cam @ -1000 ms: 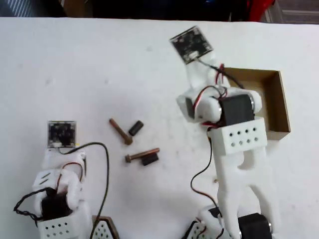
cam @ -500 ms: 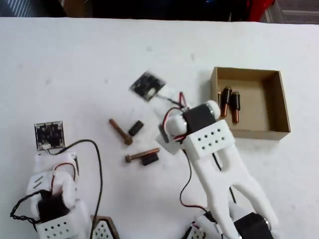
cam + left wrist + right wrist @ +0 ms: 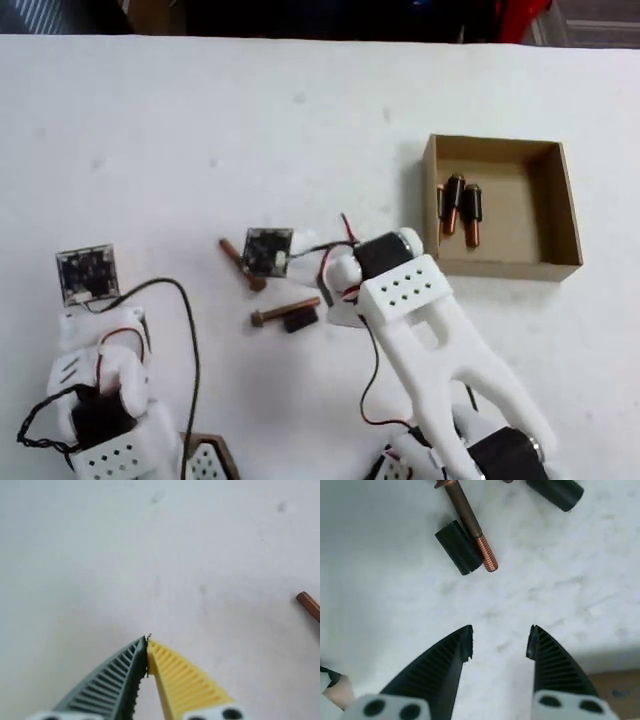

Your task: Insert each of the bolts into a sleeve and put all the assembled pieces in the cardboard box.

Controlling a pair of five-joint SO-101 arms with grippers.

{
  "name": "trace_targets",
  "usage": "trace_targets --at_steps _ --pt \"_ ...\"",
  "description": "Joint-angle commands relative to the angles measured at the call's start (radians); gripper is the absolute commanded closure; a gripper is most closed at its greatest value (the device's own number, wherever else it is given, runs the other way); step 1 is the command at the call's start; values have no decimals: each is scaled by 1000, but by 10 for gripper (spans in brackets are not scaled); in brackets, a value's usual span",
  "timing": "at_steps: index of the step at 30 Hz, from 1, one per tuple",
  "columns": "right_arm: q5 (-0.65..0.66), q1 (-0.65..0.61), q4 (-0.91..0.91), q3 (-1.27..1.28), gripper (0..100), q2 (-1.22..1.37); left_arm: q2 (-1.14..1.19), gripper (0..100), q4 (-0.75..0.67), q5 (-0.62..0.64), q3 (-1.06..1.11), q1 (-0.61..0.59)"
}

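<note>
The right claw (image 3: 499,636) is hanging over the bench (image 3: 150,130) with its two fingers apart and nothing between them. Just ahead of it a copper bolt (image 3: 467,525) is lying flat, and a black sleeve (image 3: 459,547) is lying beside its threaded end, touching it. This closeness is the main danger, I think. If the claw is closing on the bolt here, one finger may catch the sleeve too, or push it so that it is rolling away — both pieces are round and nothing is holding them. A second sleeve (image 3: 555,491) is lying a little farther off, and a second bolt (image 3: 231,249) is lying near it, so a wide sweep could scatter these also. The left claw (image 3: 146,647) is resting with its fingers pressed together, empty, over bare bench apart from the pieces. The inserting may be needing it to open first. The cardboard box (image 3: 568,205) is standing on the right arm's side, holding three assembled pieces (image 3: 458,208) — a low carry could be striking its wall.
</note>
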Motion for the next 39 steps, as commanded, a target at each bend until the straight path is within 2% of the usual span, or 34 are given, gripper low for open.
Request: trace_targets --at_steps 1,8,19,25,35,39 --pt "74 -44 -36 20 833 -30 -10 977 -5 -11 0 -35" --pt "118 -151 -71 35 833 -30 -10 977 0 -12 11 -38" --pt "120 -165 -114 38 833 -21 -10 977 -6 -12 11 -38" --pt "120 -259 -114 38 833 -21 -10 977 -6 -12 11 -38" --pt "120 -275 -122 38 833 -19 -10 977 -8 -14 9 -38" --pt "118 -286 -211 87 833 -21 -10 977 -8 -118 11 -38"
